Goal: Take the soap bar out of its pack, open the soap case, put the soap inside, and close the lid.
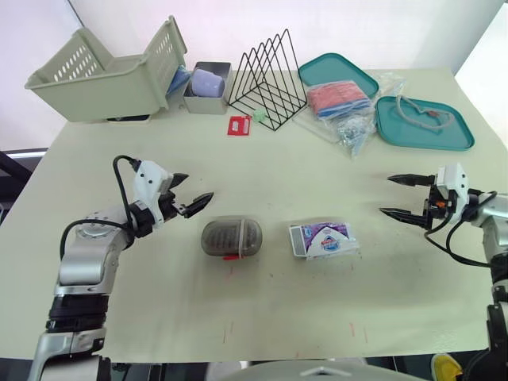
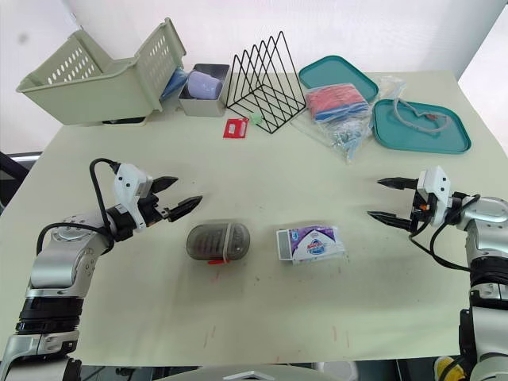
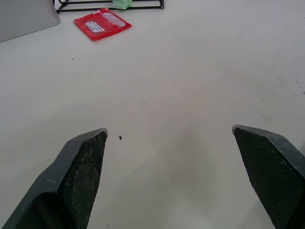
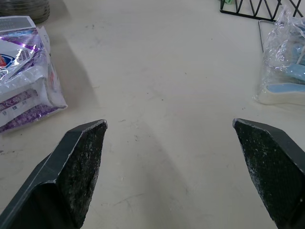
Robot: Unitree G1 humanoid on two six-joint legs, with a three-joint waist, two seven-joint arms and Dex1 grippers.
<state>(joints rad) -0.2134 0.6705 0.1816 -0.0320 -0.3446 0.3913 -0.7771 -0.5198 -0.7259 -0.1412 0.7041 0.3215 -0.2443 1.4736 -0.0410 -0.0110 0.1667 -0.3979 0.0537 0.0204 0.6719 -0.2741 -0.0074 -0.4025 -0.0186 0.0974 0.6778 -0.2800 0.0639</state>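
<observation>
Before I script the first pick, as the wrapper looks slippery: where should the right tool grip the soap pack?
Probably pinch the soap pack across its narrow width near its right end, coming from the right with the open right tool: it lies flat, long axis left-right, that end nearest.

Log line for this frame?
left end effector: open, empty | right end effector: open, empty | soap pack: on table | soap case: closed

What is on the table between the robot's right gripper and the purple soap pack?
Nothing. The stretch of table between the open right gripper and the soap pack is bare, as the left eye and right wrist views show.
</observation>
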